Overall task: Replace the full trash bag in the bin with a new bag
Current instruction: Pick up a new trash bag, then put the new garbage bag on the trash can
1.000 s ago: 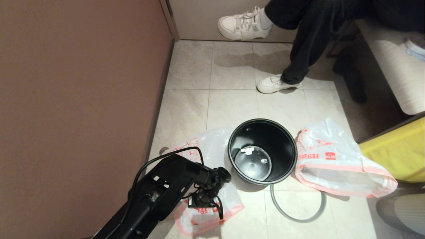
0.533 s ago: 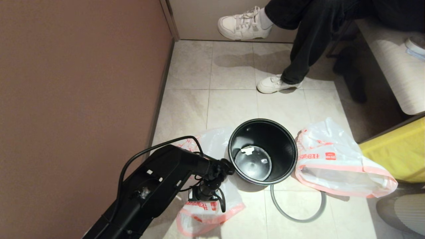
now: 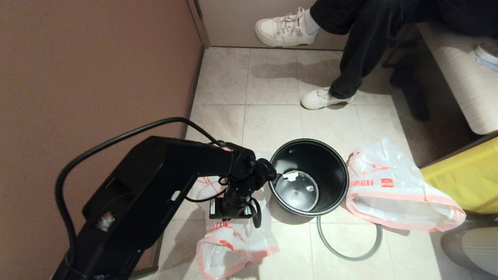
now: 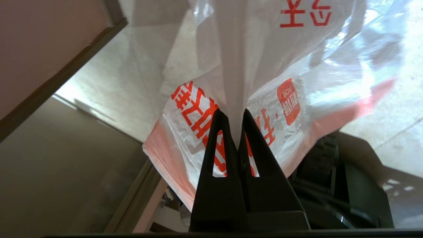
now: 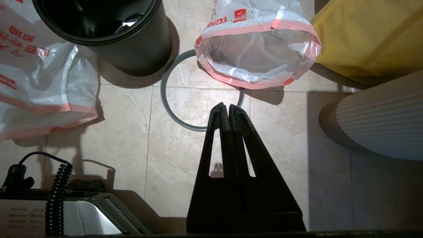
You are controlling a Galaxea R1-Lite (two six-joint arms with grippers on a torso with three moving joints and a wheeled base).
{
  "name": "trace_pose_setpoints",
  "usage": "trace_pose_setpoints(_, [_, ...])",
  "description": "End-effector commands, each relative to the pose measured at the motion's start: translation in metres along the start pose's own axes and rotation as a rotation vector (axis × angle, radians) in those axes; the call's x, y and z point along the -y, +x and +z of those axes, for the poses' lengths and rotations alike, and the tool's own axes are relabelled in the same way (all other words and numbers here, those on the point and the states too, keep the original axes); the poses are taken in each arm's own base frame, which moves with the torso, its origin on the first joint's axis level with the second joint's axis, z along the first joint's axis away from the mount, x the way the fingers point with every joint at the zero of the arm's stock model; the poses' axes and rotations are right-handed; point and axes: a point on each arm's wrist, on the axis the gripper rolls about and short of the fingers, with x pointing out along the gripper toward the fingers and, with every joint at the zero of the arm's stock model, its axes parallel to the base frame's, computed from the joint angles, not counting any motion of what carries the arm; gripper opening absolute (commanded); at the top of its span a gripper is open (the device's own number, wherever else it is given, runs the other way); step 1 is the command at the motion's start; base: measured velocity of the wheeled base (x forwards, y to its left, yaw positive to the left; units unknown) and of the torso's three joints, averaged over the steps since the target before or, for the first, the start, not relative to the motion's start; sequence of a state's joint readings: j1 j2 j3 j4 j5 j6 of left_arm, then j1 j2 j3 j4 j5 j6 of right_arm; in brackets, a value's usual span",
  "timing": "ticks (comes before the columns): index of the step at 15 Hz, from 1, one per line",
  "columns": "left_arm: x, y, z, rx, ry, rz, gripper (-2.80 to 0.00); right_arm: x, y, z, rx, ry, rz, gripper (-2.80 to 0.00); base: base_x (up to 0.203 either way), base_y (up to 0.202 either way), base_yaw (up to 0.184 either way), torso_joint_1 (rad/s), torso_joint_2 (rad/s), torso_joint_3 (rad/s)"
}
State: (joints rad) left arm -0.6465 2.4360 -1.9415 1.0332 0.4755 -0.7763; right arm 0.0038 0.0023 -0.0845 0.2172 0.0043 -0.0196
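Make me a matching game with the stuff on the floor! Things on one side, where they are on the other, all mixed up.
Things
1. the new bag
2. the full trash bag
3. the grey ring
4. the bin

Places or states
A. lying flat on the tiles, off the bin
B. standing upright and unlined between the two bags
C. pinched in the left tool, hanging down
D. lying on the floor to the bin's right, clear plastic showing inside

Right pairs: 1-C, 2-D, 3-A, 4-B

White sneakers (image 3: pixel 286 29) (black trousers above), yellow sack (image 3: pixel 467 175) at right, brown wall (image 3: pixel 89 77) left
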Motion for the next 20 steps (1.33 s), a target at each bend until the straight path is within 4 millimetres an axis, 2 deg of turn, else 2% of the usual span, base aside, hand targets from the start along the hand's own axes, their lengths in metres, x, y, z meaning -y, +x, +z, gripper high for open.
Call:
trace_pose_setpoints(1, [-0.022,-0.041,0.002,0.038,-0.025,-0.029,-2.80,0.000,0.000,0.000,0.002,0.000,0.001,-2.80,0.000,0.000,0.000,0.000,0.00,0.000])
trace_pose_setpoints(6, [-0.062,-0.109,-0.015,0.082,-0.045,-0.035,-2.80,0.000,0.000,0.000,0.002,0.000,0.001,-2.80,0.000,0.000,0.000,0.000,0.00,0.000])
trace_pose_setpoints(10, [-0.093,-0.164,-0.030,0.195,-0.071,-0.139,-2.80,0.000,0.000,0.000,0.000,0.001,0.000,-2.80,0.000,0.000,0.000,0.000,0.00,0.000])
trace_pose_setpoints(13, [-0.111,-0.196,-0.041,0.273,-0.082,-0.227,-2.80,0.000,-0.002,0.004,0.016,0.015,-0.012,-2.80,0.000,0.000,0.000,0.000,0.00,0.000])
trace_pose_setpoints(15, [-0.124,-0.211,-0.044,0.321,-0.071,-0.270,-2.80,0.001,-0.009,0.019,0.059,0.014,-0.012,-2.80,0.000,0.000,0.000,0.000,0.00,0.000])
trace_pose_setpoints(17, [-0.137,-0.223,-0.046,0.360,-0.064,-0.304,-2.80,0.001,-0.014,0.045,0.061,0.015,-0.011,-2.80,0.000,0.000,0.000,0.000,0.00,0.000])
trace_pose_setpoints(20, [-0.149,-0.236,-0.052,0.398,-0.060,-0.349,-2.80,0.002,-0.010,0.083,0.026,0.017,-0.007,-2.80,0.000,0.000,0.000,0.000,0.00,0.000])
